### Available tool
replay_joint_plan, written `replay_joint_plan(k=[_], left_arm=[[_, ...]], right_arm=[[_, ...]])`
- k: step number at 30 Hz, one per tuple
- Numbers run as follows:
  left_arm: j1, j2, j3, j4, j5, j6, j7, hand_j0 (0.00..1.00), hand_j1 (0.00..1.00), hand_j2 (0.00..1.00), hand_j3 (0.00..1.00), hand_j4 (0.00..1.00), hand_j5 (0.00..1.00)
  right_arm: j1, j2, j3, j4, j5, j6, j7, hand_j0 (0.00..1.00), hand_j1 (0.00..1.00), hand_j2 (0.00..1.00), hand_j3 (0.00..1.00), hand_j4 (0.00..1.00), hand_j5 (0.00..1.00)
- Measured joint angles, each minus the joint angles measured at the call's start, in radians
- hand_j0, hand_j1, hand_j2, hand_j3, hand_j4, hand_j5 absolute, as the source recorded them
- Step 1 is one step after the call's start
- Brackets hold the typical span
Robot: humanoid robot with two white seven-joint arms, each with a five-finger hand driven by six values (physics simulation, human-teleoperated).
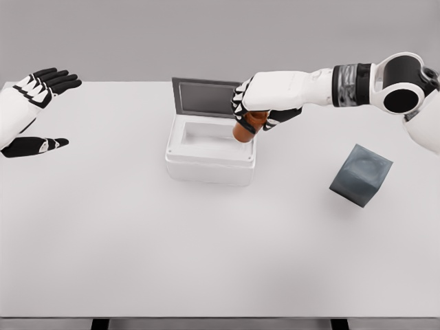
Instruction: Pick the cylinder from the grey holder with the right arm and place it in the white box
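Grey wall backs a wide white table (206,261) that fills most of the head view. Near the table's far middle sits the white box (210,158), rectangular, its dark grey lid (206,98) hinged at the far edge and standing open and upright. The right arm reaches in from the upper right, extended leftward across the table, and the right hand (265,106) is over the box's right rim. Its fingers are wrapped around the cylinder (246,127), a brown-orange piece of which only the lower portion shows below the palm. The cylinder's long axis runs near vertical with a slight tilt, the lower end pointing down and a little left toward the box's inside; that end overlaps the right rim of the box in the picture, and whether it touches the rim cannot be told. The grey holder (360,174), a dark block, stands flat on the table, well to the right of the box. The left hand (34,110) rests at the far left edge, fingers spread and holding nothing.
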Motion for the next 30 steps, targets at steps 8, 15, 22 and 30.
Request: replay_joint_plan(k=[8, 15, 22, 30], left_arm=[[0.0, 0.0, 0.0, 0.0, 0.0, 0.0, 0.0, 1.0, 1.0, 1.0, 1.0, 1.0, 1.0], [0.0, 0.0, 0.0, 0.0, 0.0, 0.0, 0.0, 1.0, 1.0, 1.0, 1.0, 1.0, 1.0], [0.0, 0.0, 0.0, -0.001, 0.0, 0.0, 0.0, 1.0, 1.0, 1.0, 1.0, 1.0, 1.0], [0.002, 0.0, 0.0, -0.002, 0.0, 0.0, 0.0, 1.0, 1.0, 1.0, 1.0, 1.0, 1.0]], right_arm=[[-0.003, 0.001, 0.001, 0.002, 0.007, 0.0, 0.0, 0.19, 0.19, 0.19, 0.19, 0.19, 0.19], [-0.009, 0.002, 0.011, 0.002, 0.011, 0.0, 0.0, 0.2, 0.2, 0.2, 0.2, 0.2, 0.2], [-0.012, 0.003, 0.023, -0.001, 0.014, 0.0, 0.0, 0.27, 0.27, 0.27, 0.27, 0.27, 0.27], [-0.015, 0.001, 0.023, -0.01, 0.039, 0.0, -0.001, 0.72, 0.72, 0.72, 0.72, 0.72, 0.72]])
